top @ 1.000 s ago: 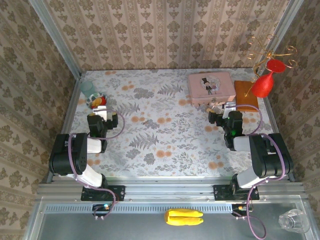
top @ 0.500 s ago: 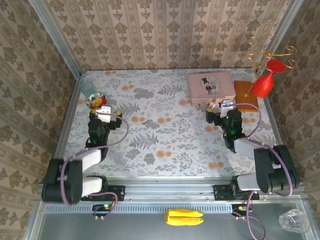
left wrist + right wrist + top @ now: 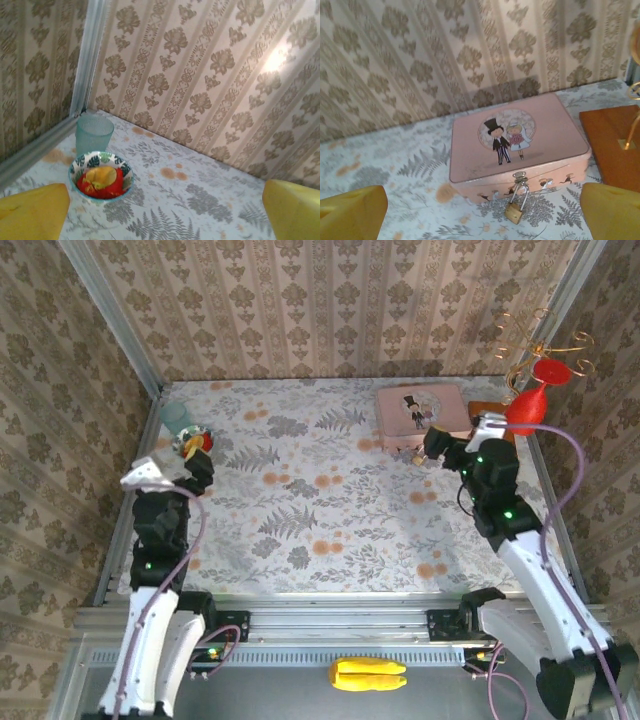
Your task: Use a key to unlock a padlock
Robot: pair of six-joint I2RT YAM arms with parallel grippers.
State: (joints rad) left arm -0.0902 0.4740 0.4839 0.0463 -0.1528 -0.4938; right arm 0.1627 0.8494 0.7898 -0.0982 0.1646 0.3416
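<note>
Standing by the flowery worktop (image 3: 320, 520), I see both arms reaching towards the far wall, one on each side. The right tool (image 3: 481, 212) stands wide apart, its yellow fingers (image 3: 352, 212) at the two bottom corners of its own camera view with nothing between them, and it faces the front of a pink tin (image 3: 520, 150) with a cartoon wedding couple on the lid. The padlock (image 3: 515, 210) hangs from the clasp at the middle of the tin's front edge, silvery shackle through the clasp, little brass body down by the worktop and tipped slightly. It lies just ahead of the right tool, not touched by either finger. Just right of the tin sits a brown wooden board (image 3: 612, 145), and from above a red glass (image 3: 527, 410) hangs tilted from a gold wire stand (image 3: 540, 335) over that board. Across the worktop, well apart from the tin, the left tool (image 3: 162, 215) is wide apart too and holds nothing. It looks at the far left corner, where a patterned bowl (image 3: 122, 170) with something red and yellow in it sits just in front of a pale green cup (image 3: 94, 136).
</note>
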